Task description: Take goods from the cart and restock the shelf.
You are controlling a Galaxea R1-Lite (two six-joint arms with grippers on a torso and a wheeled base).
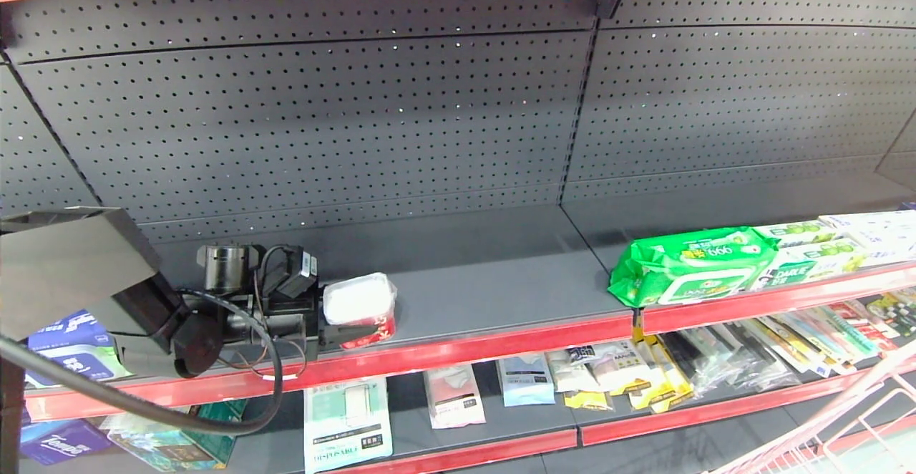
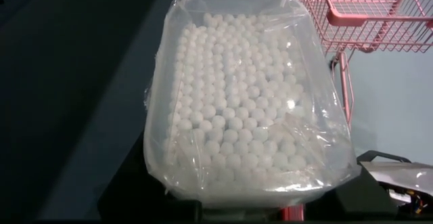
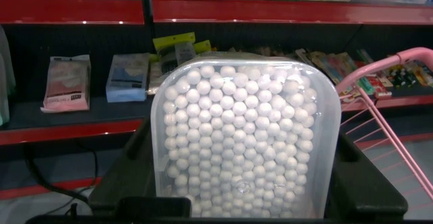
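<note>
Nearest: pink cart [image 1: 823,431] at 4 o'clock in head view, the source of the goods.

Right claw [image 3: 243,183]: closed on swab tub [image 3: 237,129], 1 dark finger against each side wall. It holds the tub by its base, swab tips facing the camera, out in front of the lower shelf tiers. Likely parked there as the 2nd item while the left arm works.

Left claw [image 1: 343,327] at 8 o'clock: closed on the near end of swab pack [image 1: 358,298], which pokes forward over the shelf [image 1: 501,273] just behind the red front lip. Gripping the end keeps the fingers off the deck and lets the pack slide in flat. Pack is at or just above the deck, cannot tell contact. Placement looks close to done, release not yet made.

Farther: green wipes pack [image 1: 690,263] at 3 o'clock, fronted at the lip on the next bay, well apart. The swab pack probably wants the same front-edge facing.

Farthest: pegboard back panel [image 1: 358,116].
</note>
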